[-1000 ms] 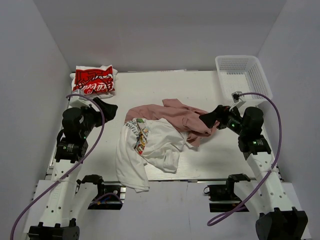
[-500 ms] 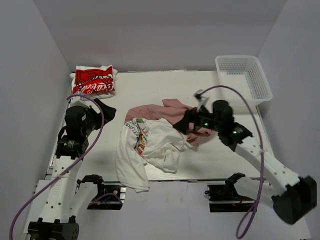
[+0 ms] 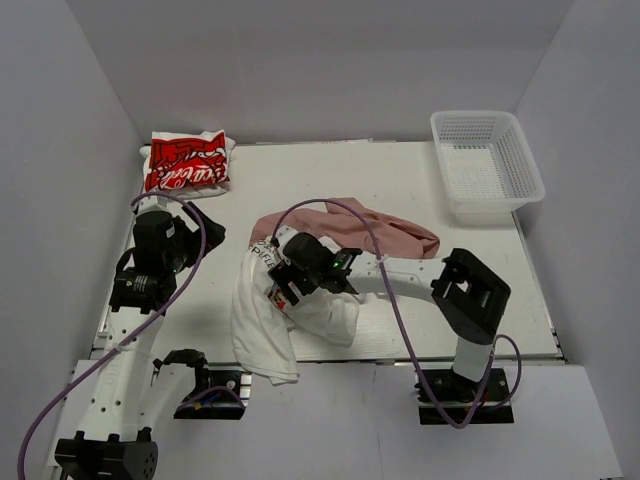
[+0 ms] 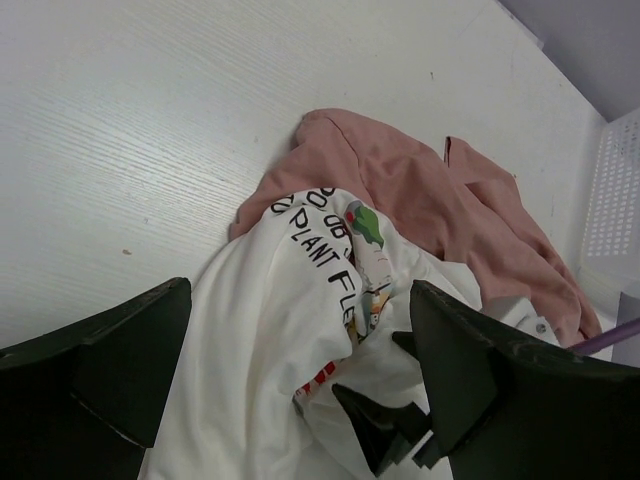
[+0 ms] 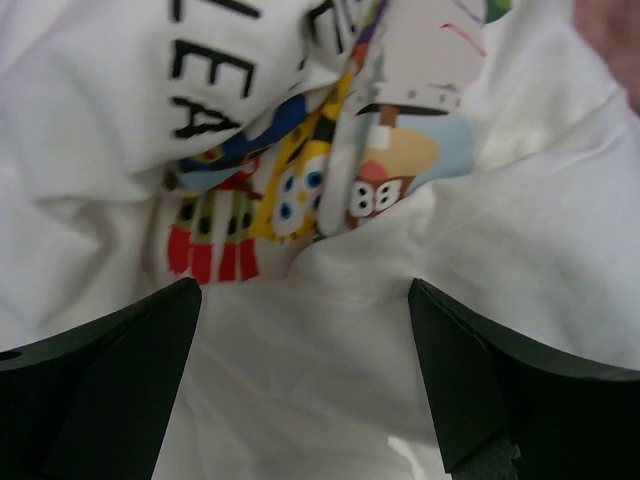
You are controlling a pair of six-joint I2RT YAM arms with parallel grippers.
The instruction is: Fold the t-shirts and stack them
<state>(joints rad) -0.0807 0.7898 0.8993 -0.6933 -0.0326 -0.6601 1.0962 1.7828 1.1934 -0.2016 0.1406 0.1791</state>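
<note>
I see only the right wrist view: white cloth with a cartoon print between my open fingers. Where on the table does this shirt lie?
Observer: The white t-shirt lies crumpled at the near middle of the table, reaching its near edge.
Operator: Where is the pink one?
Observer: The pink t-shirt lies just behind it, touching its far side.
Operator: And the left gripper?
Observer: The left gripper is open and empty, left of that white t-shirt.
</note>
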